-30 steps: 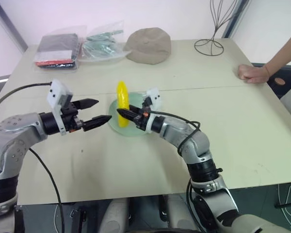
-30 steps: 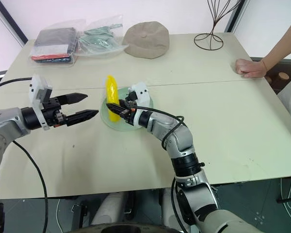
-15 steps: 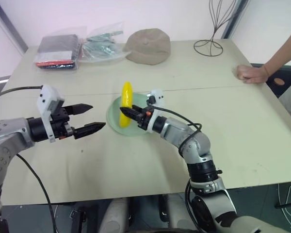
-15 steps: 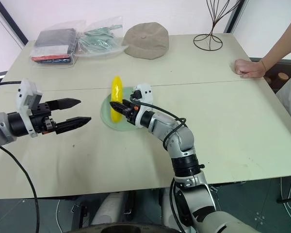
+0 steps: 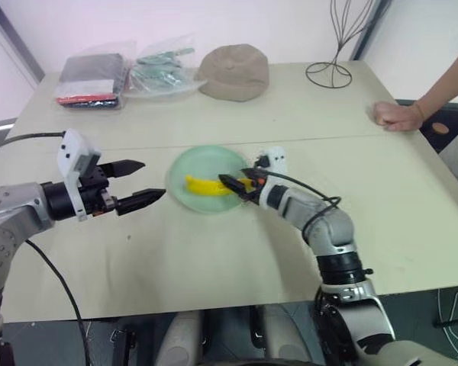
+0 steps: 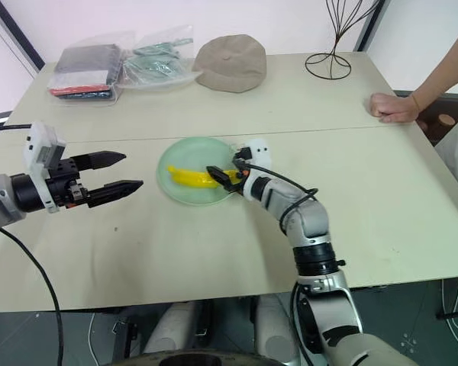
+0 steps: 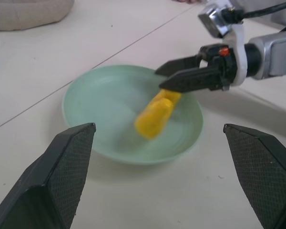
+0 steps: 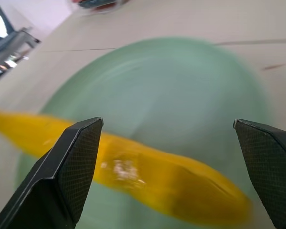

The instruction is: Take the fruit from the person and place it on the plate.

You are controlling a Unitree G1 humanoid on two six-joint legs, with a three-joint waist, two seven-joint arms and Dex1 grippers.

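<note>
Yellow banana point(image 5: 207, 185) lies flat inside the green plate point(image 5: 185, 165) at the frame's middle, released there; right pincer point(image 5: 234, 184) spread wide beside it, left pincer point(image 5: 136, 184) wide and empty.

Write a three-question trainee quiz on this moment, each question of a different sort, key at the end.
1. True or false: the banana lies flat on the plate.
2. The right gripper is: A) shut on the banana, B) open at the banana's end, C) over the cap.
3. Fill in: the person's hand rests on the ______.

Key
1. True; it lies inside the rim.
2. B; in the right wrist view its fingers stand wide apart with the banana between them, not pinched.
3. Table, at its far right edge; the left gripper hangs open beside the plate.
</note>
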